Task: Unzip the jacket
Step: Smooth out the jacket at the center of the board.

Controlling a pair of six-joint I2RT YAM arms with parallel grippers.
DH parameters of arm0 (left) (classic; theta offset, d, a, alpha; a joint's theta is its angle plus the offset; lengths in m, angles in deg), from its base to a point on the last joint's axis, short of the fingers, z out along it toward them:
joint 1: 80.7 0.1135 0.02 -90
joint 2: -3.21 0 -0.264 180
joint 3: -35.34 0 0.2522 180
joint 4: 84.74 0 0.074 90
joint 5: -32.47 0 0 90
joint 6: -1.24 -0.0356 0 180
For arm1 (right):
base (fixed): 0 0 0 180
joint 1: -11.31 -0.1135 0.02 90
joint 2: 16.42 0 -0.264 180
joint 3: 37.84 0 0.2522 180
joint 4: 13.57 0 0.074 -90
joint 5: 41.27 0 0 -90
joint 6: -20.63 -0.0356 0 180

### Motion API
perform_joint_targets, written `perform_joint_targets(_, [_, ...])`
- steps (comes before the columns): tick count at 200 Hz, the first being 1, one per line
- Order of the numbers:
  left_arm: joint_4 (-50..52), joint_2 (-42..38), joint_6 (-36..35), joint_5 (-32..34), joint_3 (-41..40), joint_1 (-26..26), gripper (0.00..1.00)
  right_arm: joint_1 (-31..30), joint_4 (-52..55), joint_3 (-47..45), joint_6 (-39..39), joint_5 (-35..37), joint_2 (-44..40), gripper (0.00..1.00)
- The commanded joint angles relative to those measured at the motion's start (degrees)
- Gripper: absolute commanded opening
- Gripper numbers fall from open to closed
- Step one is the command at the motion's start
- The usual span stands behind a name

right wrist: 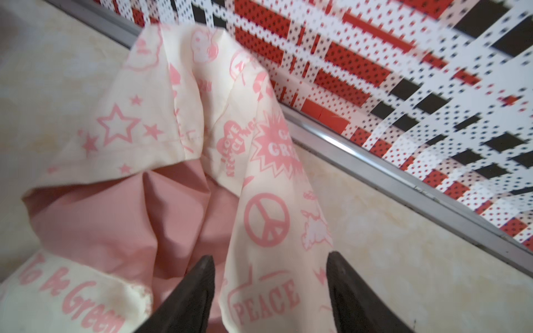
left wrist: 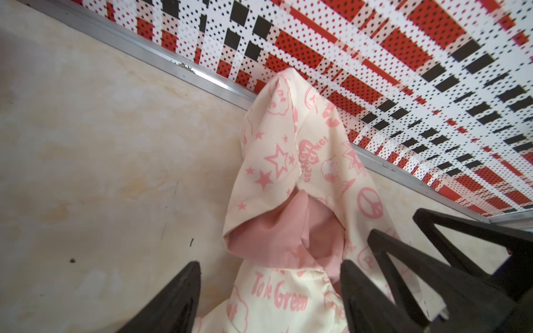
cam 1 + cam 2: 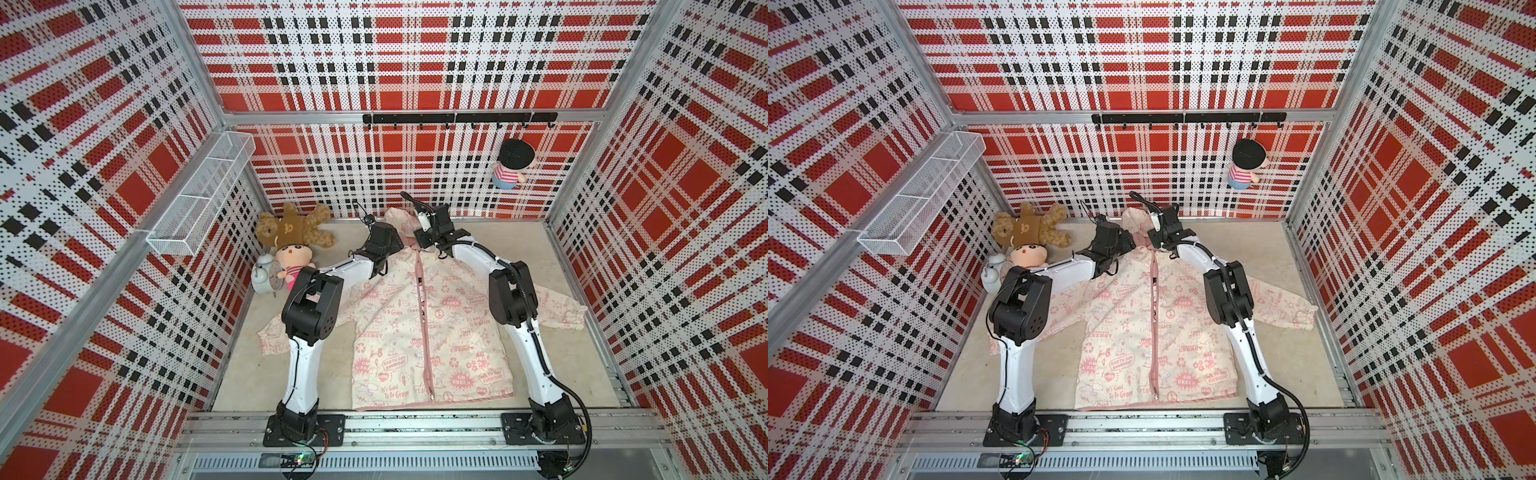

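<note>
Hovering over the collar [image 2: 288, 276] of the jacket [image 3: 399, 332], the left tool [image 2: 271, 263] stands spread; just beside it the right tool [image 1: 270, 255], likewise spread, straddles the hood [image 1: 161, 121] edge.

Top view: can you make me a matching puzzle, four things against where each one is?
Things:
1 jacket
2 brown teddy bear
3 striped-shirt doll
4 wire basket

Places:
A mounted high on a side wall
B spread flat on the table
C on the back wall, under the hook rail
D lying in a back corner

Pairs: 1-B, 2-D, 3-C, 4-A.
</note>
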Motion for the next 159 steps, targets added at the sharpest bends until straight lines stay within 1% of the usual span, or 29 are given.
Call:
perform_joint_targets(1, [-2.88,-2.72,-0.03,1.22,-0.96,0.55,0.77,-0.27,-4.43,-0.39,1.16,0.78,-3.61,0.64])
perform_joint_targets(31, [-3.16,-3.13,-0.31,1.4,-1.79,0.71,0.77,-0.31,-4.09,0.15,0.2,-5.58,-3.49,0.62])
perform_joint_targets(56, [-3.36,-3.15,-0.2,1.35,-2.26,0.64,0.77,-0.34,-0.9,3.64,-1.44,-8.23,-1.46,0.56])
perform_joint_targets(84, [-3.49,-3.48,-0.28,1.66,-2.95,0.79,0.76,-0.34,0.13,4.32,-2.0,-11.54,-0.72,0.54])
perform_joint_targets(139, [-3.69,-3.98,-0.19,1.79,-3.89,0.83,0.75,-0.34,7.61,10.92,-2.92,-12.42,4.38,0.56])
perform_joint_targets(159, [-3.68,-4.13,-0.21,1.83,-4.26,0.81,0.75,-0.34,12.03,15.31,-3.39,-12.13,7.53,0.61])
